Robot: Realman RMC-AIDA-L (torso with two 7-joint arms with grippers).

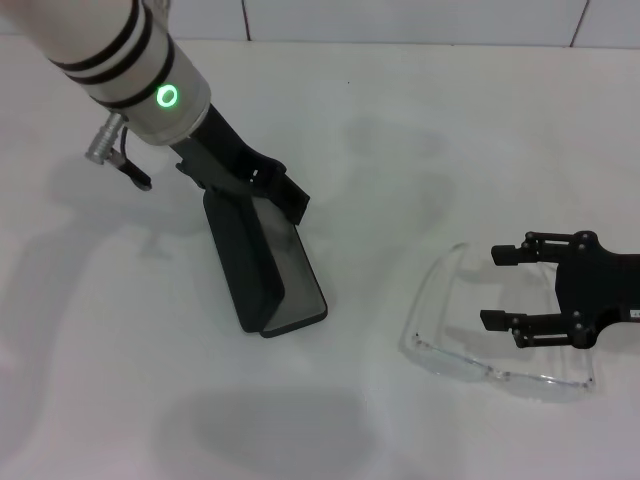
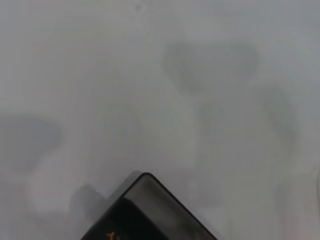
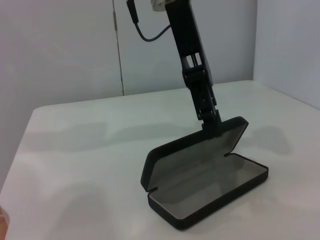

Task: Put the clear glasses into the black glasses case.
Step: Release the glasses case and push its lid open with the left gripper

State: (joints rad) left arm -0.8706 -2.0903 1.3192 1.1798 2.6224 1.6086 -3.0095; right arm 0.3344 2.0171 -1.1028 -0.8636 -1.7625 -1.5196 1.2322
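White worktop point(image 1: 420, 110) carrying all items, seen from the head camera. The black glasses case point(image 1: 268, 268) stands open toward the left of the worktop, its base flat on the surface and its lid raised at a steep angle; the right wrist view shows the grey lining point(image 3: 207, 182) of both halves. The left gripper point(image 1: 262, 187) is clamped on the far edge of the raised lid, holding it up. The clear glasses point(image 1: 480, 335) lie on the worktop well to the right of the case, lens toward the near edge, arms pointing away. The right gripper point(image 1: 500, 288) hovers over the glasses, its fingers point(image 1: 512, 253) spread wide and gripping nothing.
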